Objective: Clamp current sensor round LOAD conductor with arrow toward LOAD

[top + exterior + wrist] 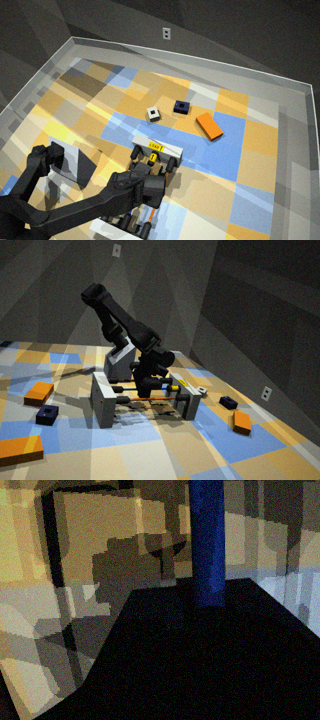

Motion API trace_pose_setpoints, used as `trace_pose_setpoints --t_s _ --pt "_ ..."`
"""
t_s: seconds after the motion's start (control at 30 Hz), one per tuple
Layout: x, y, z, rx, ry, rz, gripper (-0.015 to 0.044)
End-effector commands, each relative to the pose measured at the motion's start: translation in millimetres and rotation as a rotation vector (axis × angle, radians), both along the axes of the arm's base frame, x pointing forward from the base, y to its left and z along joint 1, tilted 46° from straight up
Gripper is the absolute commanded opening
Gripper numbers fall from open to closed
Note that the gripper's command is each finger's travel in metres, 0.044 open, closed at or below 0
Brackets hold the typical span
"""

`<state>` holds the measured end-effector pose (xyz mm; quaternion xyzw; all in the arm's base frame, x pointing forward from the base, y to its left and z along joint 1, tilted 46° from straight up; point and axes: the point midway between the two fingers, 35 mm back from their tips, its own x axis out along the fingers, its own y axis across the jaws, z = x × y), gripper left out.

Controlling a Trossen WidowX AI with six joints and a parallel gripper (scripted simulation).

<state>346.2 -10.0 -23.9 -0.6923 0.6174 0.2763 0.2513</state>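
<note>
Split-core current sensor: a boxy, matte-black clamp (200, 655) across the lower wrist view, apparently round the LOAD conductor; its arrow and latch are unreadable. Final squeeze appears in hand.
Black jointed arm (77, 211) (118, 312): smooth, angular links reach from lower left in the top view; its gripper (146, 169) (143, 392) is pinching the sensor, though dark fingers and housing merge at the exterior view's centre.
Pale grey end blocks: flat-faced slabs, one at centre (178, 155) (194, 407) in the top view, its partner (116, 231) (107, 410) at bottom.
Blue LOAD conductor (129, 389) (209, 545): a slim, round rod running down the wrist view's upper middle into the sensor.
Yellow arrow sleeve (153, 157) (175, 388): cylindrical, beside the yellow LOAD label (156, 146) (183, 382).
Next move: keep squeezing until the latch catches, confirm arrow direction, then release without tugging the conductor.
</note>
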Motion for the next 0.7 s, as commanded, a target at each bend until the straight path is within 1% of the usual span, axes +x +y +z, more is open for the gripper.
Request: trace_pose_setpoints --t_s 0.0,0.67 --pt "0.1 0.0 -0.2 0.0 0.0 0.0 0.0" --pt "2.7 0.2 0.0 0.0 0.0 0.0 0.0"
